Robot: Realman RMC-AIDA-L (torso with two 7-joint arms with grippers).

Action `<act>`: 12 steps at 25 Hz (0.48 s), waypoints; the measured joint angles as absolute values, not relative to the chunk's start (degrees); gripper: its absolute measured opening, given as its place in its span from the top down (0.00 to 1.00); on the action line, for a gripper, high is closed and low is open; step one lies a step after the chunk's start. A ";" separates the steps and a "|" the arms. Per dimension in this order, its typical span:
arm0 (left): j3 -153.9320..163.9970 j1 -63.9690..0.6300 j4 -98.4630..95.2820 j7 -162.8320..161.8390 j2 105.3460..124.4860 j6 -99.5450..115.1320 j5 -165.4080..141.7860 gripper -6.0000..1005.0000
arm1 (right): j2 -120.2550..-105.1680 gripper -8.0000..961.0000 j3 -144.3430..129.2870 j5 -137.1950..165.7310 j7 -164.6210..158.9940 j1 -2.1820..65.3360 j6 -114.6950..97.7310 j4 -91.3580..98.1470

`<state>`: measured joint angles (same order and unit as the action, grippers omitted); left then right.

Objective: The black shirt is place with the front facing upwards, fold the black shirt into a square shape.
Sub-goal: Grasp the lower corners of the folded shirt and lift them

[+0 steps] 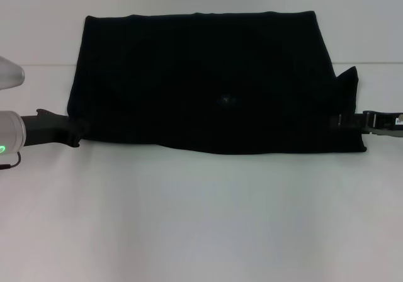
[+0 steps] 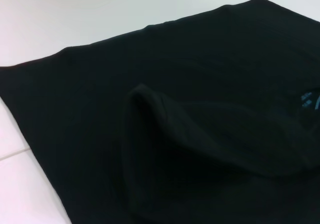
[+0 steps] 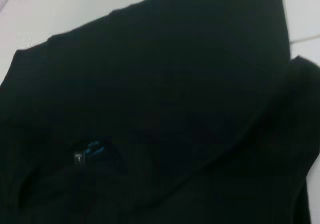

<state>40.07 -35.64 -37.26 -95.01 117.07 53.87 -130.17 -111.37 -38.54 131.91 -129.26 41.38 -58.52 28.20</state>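
Black soft cotton, the black shirt (image 1: 208, 84) lies as a wide folded band across the far table (image 1: 201, 219). Left gripper (image 1: 74, 133) and right gripper (image 1: 343, 122) meet its near corners; their grip I cannot tell. Limp, light; best pinched at edges.

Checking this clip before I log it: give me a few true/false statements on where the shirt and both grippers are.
1. The black shirt lies as a wide rectangle on the white table. True.
2. The left gripper hovers high above the shirt's middle. False: it sits low at the shirt's left near corner.
3. The right gripper is at the shirt's right edge. True.
4. The shirt hangs off the table's near edge. False: it lies wholly on the table.
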 joint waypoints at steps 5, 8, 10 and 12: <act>40.03 -35.74 -37.14 -95.01 117.07 53.74 -130.27 0.99 | -112.55 0.10 -39.97 131.93 -128.52 41.40 -57.33 28.18; 40.01 -35.77 -37.12 -95.01 117.07 53.68 -130.28 0.99 | -113.21 0.11 -40.69 131.93 -128.43 41.45 -56.97 28.60; 40.00 -35.78 -37.07 -95.01 117.07 53.69 -130.24 0.99 | -113.28 0.12 -40.73 131.88 -127.99 41.45 -57.14 28.65; 39.99 -35.77 -37.03 -95.01 117.07 53.69 -130.23 0.99 | -113.29 0.14 -40.75 131.74 -127.27 41.22 -57.28 28.71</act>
